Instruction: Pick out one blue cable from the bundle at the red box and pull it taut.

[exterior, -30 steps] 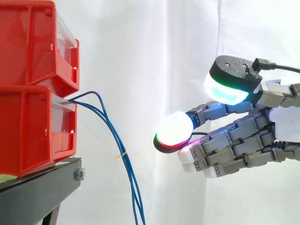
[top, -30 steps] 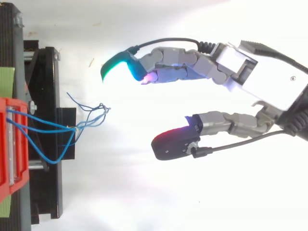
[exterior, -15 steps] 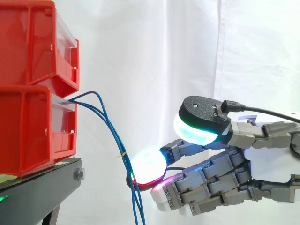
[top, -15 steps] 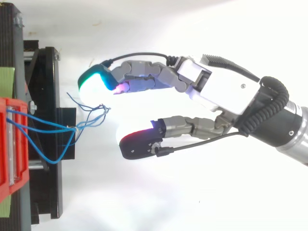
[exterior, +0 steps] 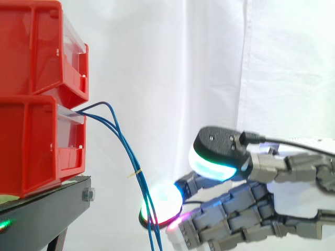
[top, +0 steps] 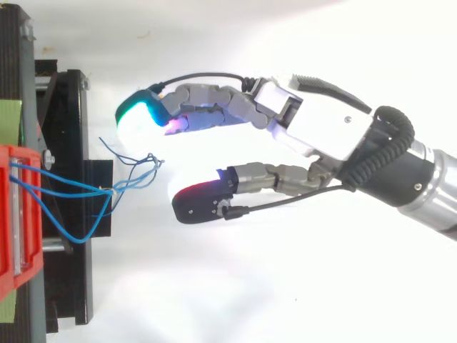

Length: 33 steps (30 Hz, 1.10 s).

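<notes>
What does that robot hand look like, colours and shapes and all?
The hand has a white palm shell and grey, blocky, segmented fingers. Its thick rounded pads have black backs and glow cyan, green, white and red. Behind it, a black wrist joins a silver arm.

Behind the black stand [exterior: 42,212]: white curtain [exterior: 157,52]. Hangs in long soft folds, evenly and brightly lit. Well to the right of the stand, a vertical edge [exterior: 244,78] of overlapping cloth panels. On the stand's near corner, a silver bolt [exterior: 89,195]; low on its left end, a small green glow [exterior: 4,225]. From above, white ground [top: 214,300] beside the stand, washed out by strong light, a few dark specks [top: 143,33] near the stand. Green strip [top: 7,121] along the stand's far left edge.
</notes>
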### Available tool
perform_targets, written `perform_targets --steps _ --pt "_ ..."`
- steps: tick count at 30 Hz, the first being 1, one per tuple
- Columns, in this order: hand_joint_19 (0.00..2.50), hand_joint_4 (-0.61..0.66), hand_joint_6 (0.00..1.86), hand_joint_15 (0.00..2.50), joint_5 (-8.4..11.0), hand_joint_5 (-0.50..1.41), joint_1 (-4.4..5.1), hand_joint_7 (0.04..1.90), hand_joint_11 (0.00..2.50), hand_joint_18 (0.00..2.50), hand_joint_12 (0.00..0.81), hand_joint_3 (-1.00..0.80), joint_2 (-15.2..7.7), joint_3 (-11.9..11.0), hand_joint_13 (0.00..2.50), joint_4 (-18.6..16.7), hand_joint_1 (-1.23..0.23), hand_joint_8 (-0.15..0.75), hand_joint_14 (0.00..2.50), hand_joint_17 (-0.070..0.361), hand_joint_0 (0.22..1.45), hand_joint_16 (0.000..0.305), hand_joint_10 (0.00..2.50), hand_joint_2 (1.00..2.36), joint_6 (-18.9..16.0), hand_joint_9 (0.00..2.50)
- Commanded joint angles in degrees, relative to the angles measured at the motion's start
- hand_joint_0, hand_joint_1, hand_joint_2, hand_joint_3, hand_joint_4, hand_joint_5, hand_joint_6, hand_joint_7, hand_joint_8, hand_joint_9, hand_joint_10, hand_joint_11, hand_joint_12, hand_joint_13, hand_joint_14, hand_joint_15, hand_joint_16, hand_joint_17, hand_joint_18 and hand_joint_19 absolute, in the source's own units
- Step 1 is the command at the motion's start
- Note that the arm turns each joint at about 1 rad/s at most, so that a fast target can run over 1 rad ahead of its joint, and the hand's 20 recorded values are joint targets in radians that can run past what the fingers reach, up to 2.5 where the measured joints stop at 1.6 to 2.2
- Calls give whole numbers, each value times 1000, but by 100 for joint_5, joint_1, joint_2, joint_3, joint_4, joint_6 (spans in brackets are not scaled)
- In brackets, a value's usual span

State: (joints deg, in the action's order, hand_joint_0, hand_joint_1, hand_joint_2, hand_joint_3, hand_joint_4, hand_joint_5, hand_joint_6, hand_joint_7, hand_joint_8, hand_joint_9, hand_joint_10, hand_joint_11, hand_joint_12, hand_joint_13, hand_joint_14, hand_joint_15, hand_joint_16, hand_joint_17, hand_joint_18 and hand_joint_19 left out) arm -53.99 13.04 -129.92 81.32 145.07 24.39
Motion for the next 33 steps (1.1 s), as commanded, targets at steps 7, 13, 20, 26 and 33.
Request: perform_targets --steps 7,13,20,26,33 --pt "312 213 502 135 -437 -178 -74 745 92 349 307 -464 -332 -240 542 -427 -574 269 5 89 561 40 2 1002 -215 644" --pt "328 216 502 156 -684 -172 -135 781 112 368 311 -462 -675 -345 562 -866 -575 268 5 91 561 40 4 1002 -329 652" --pt "354 220 502 170 -894 -162 -188 823 123 390 312 -462 -842 -591 579 -998 -576 270 8 91 563 40 6 1002 -549 662" --pt "360 220 503 177 -947 -152 -223 881 142 397 315 -458 -842 -618 586 -1024 -575 269 7 91 563 40 4 1003 -549 676" --pt "376 210 502 193 -1000 -135 -250 983 167 413 312 -438 -851 -618 604 -1121 -575 268 7 90 577 40 5 1004 -558 691"
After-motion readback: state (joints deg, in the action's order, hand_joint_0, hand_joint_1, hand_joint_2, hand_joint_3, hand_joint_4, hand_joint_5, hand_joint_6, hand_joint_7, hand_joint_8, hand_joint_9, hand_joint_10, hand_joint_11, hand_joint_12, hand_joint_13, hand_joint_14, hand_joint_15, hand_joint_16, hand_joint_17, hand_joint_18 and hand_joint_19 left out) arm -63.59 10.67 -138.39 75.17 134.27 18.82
